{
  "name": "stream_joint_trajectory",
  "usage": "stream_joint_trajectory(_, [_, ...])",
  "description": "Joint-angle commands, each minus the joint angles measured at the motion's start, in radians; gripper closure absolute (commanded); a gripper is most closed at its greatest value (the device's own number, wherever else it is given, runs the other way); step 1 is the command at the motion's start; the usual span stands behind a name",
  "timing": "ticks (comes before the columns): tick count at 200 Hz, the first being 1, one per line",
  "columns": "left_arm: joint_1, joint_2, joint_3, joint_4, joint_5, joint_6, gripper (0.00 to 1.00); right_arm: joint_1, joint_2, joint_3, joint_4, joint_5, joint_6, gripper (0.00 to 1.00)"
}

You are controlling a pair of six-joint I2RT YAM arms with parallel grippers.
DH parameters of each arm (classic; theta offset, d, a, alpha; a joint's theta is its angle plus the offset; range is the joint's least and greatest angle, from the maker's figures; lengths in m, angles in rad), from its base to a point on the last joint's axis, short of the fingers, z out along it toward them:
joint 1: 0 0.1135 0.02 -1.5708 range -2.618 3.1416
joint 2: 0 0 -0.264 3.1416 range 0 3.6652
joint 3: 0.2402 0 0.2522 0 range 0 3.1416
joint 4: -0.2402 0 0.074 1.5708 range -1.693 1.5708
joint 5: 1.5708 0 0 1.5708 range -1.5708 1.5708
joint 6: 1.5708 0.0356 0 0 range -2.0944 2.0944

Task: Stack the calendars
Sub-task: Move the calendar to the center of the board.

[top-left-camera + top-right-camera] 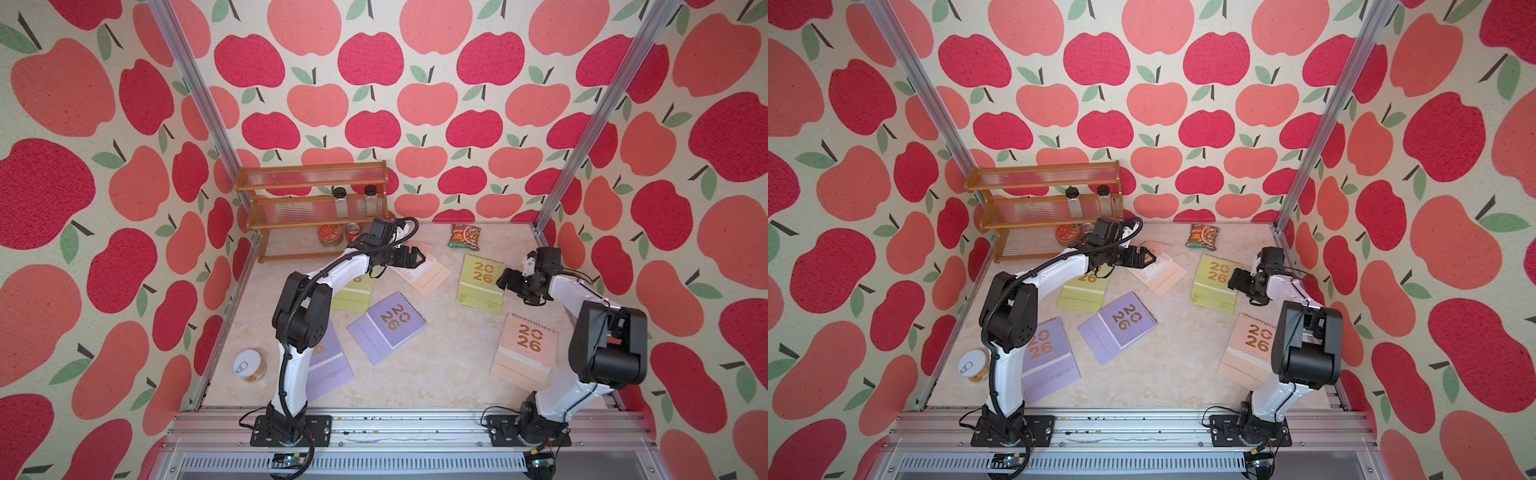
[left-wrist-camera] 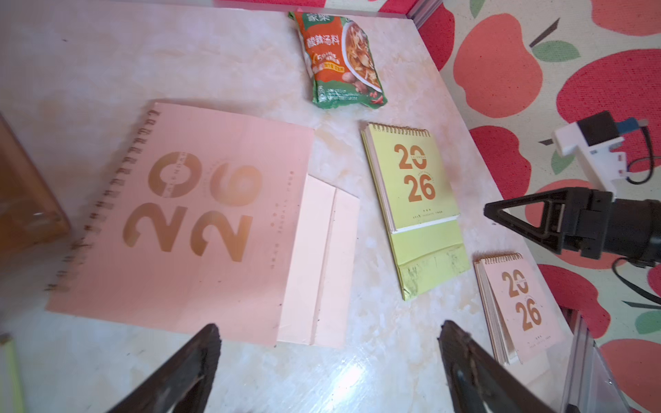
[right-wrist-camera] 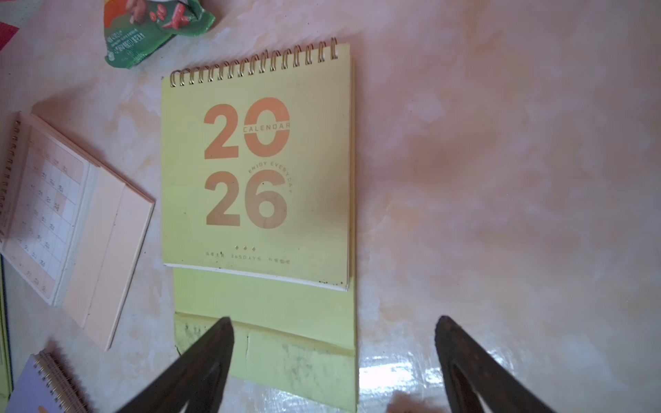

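Jaws wide: R gripper [image 3: 334, 318] hovers over yellow-green cal [image 3: 255, 178] edge.

Count: six, all lying flat, none on top of another.
Centre lilac calendar [image 1: 386, 326]: gold "20 26" facing up, turned askew, stand flap spread toward the near left.
Near lilac calendar [image 1: 1050, 361]: near left corner, numerals partly hidden.
Left yellow-green calendar [image 1: 1081, 295]: just beyond the centre lilac one, upper part hidden.
Right yellow-green calendar [image 1: 480, 284]: far right, numerals up, spiral edge toward the back, flap smudged dark.
Far peach calendar [image 1: 424, 274]: far middle, askew.
Near peach calendar [image 1: 525, 347]: near right, numerals up.
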Motion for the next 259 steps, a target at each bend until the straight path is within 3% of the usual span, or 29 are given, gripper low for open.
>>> stream_joint_trajectory(1, [-0.047,0.023,0.058,-0.003,0.074,-0.029,0.07,-0.002,0.038,0.043,-0.009,-0.038,0.024,0.11])
stream_joint_trajectory(39, [-0.103,0.099,0.122,-0.021,0.080,-0.068,0.07,-0.001,0.076,0.043,0.009,-0.040,0.035,0.12])
stream_joint_trajectory(93, [-0.160,0.320,0.429,-0.231,-0.037,-0.070,0.07,-0.001,0.109,0.039,0.037,-0.035,0.048,0.12])
stream_joint_trajectory(146, [-0.171,0.487,0.677,-0.344,0.022,-0.090,0.10,-0.001,0.158,0.066,0.046,-0.046,0.060,0.13])
stream_joint_trajectory(259, [-0.196,0.599,0.755,-0.322,0.104,-0.145,0.12,-0.001,0.251,0.133,0.022,-0.110,0.061,0.18])
